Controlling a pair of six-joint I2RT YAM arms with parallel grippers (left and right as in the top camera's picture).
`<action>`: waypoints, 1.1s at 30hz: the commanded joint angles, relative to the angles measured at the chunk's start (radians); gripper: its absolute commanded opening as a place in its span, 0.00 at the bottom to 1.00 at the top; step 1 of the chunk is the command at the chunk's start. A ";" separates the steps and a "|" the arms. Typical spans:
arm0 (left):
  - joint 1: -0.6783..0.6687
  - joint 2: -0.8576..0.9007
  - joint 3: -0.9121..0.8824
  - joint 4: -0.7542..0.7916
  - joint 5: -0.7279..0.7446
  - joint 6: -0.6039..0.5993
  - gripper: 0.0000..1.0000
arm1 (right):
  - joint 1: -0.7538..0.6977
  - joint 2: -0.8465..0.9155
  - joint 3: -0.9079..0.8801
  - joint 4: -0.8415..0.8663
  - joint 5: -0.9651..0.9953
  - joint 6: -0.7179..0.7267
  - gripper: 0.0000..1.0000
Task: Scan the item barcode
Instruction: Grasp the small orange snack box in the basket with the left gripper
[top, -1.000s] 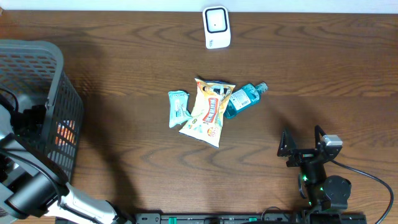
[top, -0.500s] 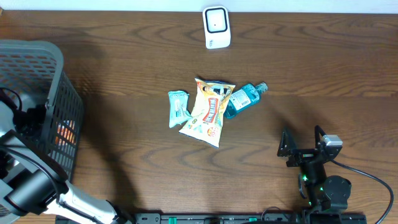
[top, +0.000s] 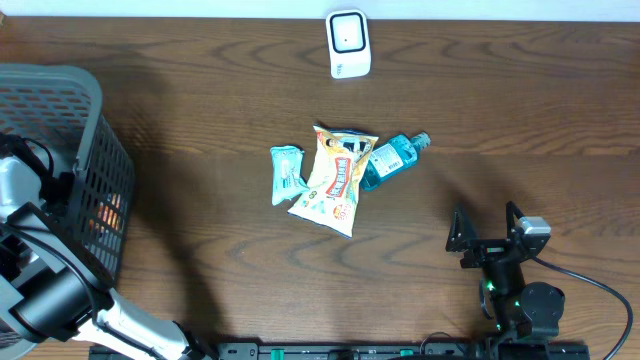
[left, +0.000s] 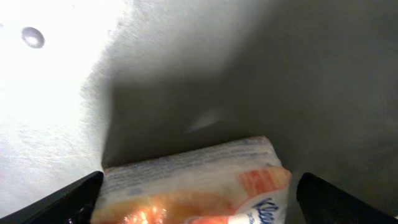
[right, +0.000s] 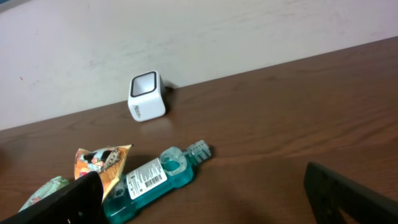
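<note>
Tissue pack (left: 186, 177), orange and white with blue lettering at one corner, lies on the pale floor of the grey mesh basket (top: 100, 150) at the table's left edge. In the overhead view a patch of its orange shows through the basket's wall. The left gripper (left: 199, 186) hangs right over it, its two dark fingers spread wide, one off each end of the pack; whether they touch it I cannot tell. The left arm (top: 40, 290) rises from the near left corner and bends down into the basket, so its pincer is hidden from above.

Out on the brown wooden table (top: 200, 100), near the middle, lie a teal packet (top: 286, 173), a yellow snack bag (top: 337, 178) and a blue mouthwash bottle (top: 390, 158) side by side, the bag overlapping the bottle. The white barcode scanner (top: 348, 44) stands at the far edge, well apart from them.

The right gripper (top: 485, 225) sits low at the near right, folded back on its base, fingers wide apart and empty, pointing toward the scanner.
</note>
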 joint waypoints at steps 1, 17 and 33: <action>-0.001 0.010 -0.008 -0.001 -0.043 0.006 0.98 | 0.005 0.000 -0.001 -0.004 0.002 -0.016 0.99; -0.001 0.010 -0.058 0.059 -0.047 0.007 0.66 | 0.005 0.000 -0.001 -0.004 0.002 -0.016 0.99; 0.004 -0.085 0.014 0.046 -0.039 0.006 0.59 | 0.005 0.000 -0.001 -0.004 0.002 -0.016 0.99</action>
